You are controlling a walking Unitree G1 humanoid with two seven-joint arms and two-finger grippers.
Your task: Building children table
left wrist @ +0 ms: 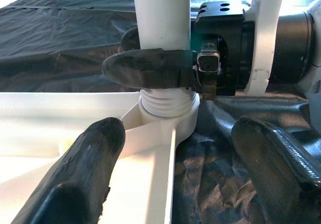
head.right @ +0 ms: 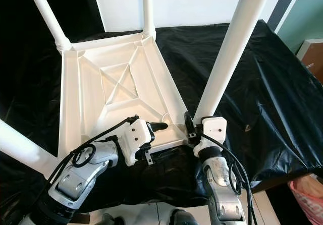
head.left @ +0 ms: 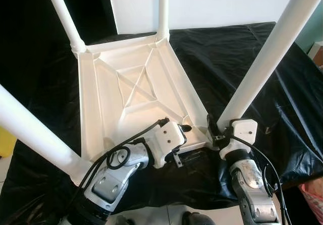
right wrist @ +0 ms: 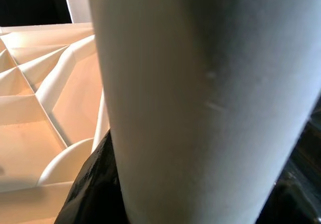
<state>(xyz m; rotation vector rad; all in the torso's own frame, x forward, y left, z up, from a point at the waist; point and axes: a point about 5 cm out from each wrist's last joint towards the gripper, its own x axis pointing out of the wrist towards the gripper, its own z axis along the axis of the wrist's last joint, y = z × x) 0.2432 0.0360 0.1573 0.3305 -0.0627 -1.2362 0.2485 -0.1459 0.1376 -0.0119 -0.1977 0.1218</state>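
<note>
A small white table (head.left: pixel 136 91) lies upside down on a black sheet (head.left: pixel 262 68), with its four legs sticking up. The right gripper (head.left: pixel 214 129) is closed around the bottom of one leg (head.left: pixel 262 58), at the near corner on the right side, just above the screw part. The left gripper (head.left: pixel 184 130) sits over the table's near edge, right beside that same corner. Its fingers (left wrist: pixel 80 174) are spread apart and hold nothing.
</note>
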